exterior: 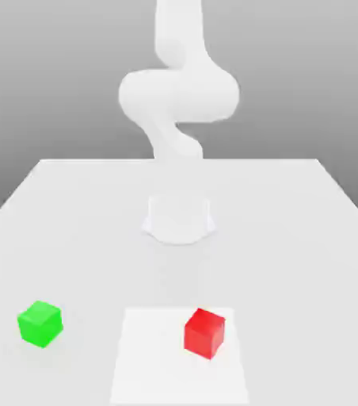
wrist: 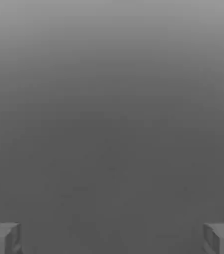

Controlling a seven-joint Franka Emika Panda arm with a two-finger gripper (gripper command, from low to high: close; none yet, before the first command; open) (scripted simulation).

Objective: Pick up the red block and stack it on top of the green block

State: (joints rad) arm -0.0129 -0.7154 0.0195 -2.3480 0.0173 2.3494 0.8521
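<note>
We are holding our gripper [wrist: 112,238] high with its fingers [wrist: 2,237] spread wide and nothing between them. The red block [exterior: 204,332] is sitting on a paler square patch [exterior: 146,357] of the table [exterior: 293,230]; the green block [exterior: 39,323] is lying well apart, toward the exterior view's left. Both are small, smooth, matte cubes. We are risking an off-centre descent that nudges the red block, or a skewed release that lets it slide off.

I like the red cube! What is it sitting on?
The red block sits on a lighter square patch of the table. The spot right beneath it is covered.
</note>
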